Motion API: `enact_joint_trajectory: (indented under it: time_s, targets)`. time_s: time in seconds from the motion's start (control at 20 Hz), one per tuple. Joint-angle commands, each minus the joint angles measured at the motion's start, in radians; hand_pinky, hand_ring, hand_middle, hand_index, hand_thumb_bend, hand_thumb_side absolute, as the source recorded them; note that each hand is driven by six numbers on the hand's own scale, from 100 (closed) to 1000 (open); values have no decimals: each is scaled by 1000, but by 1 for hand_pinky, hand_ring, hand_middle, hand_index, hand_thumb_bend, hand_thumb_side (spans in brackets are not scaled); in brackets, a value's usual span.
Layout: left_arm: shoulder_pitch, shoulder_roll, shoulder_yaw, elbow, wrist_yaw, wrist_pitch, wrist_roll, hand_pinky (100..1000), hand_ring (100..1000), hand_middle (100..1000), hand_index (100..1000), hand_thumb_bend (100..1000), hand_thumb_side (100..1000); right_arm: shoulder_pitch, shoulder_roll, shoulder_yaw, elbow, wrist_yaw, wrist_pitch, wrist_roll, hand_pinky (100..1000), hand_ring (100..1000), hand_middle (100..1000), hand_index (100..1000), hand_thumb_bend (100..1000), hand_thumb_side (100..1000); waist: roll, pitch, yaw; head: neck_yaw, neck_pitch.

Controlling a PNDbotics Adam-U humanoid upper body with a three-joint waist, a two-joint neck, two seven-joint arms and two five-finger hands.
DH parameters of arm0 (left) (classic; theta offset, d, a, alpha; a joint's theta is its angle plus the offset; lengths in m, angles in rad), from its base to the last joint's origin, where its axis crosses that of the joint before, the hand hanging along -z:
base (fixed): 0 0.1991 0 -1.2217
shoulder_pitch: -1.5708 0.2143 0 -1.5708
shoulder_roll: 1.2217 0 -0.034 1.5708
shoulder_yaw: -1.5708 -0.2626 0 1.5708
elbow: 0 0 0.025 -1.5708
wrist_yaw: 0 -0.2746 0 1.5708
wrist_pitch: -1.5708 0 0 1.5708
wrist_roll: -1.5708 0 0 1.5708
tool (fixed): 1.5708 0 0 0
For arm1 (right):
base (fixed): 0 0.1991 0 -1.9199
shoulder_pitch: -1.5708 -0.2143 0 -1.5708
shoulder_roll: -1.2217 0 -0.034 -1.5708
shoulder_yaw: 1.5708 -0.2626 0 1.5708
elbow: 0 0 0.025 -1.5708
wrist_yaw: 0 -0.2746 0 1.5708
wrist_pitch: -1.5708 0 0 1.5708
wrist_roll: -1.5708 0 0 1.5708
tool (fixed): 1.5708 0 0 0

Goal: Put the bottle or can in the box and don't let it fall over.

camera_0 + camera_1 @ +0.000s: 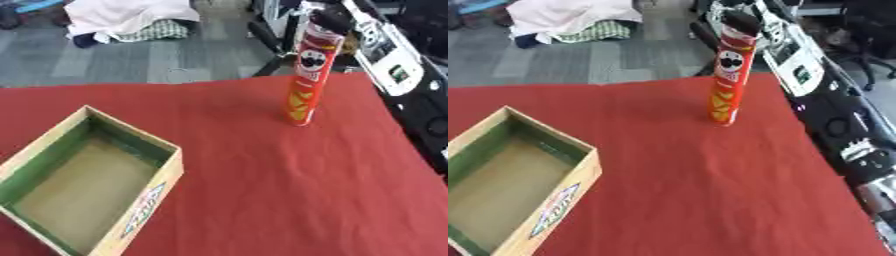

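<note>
Box (92, 182) near-left; can (308, 75) upright far-right; red cloth (280, 190) between.

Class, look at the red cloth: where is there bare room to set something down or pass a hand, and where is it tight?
Bare cloth runs wide between the open box at the near left and the standing chip can at the far right. The box's inside holds nothing. It is crowded at the can's top, where the right hand meets it.

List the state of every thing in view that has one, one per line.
Tall red crisps can: upright on the red tablecloth, outside the box, top held.
Open wooden box with green inner walls: empty, upright, at the left.
Right hand: at the can's top; fingers unclear.
Left hand: not in view.
</note>
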Motion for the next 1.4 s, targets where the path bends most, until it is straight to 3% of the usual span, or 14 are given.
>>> enact_joint_trajectory:
  time_s: [0.05, 0.4, 1.4]
  targets:
    - [-8, 15, 8, -15, 1, -2, -1, 830, 837, 826, 688, 588, 427, -26, -33, -2, -25, 16, 1, 11, 870, 920, 878, 864, 521, 885, -1, -10, -2, -3, 0]
    - [-7, 13, 9, -15, 2, -2, 0, 830, 837, 826, 688, 589, 427, -24, -29, 2, -21, 43, -8, 27, 902, 940, 890, 865, 544, 890, 1, -5, 1, -5, -5]
    - [-4, 10, 8, -15, 4, -1, -5, 831, 838, 828, 688, 586, 429, -43, -16, -8, 30, 62, -9, 23, 884, 934, 889, 865, 552, 897, 10, 9, 6, -17, -19]
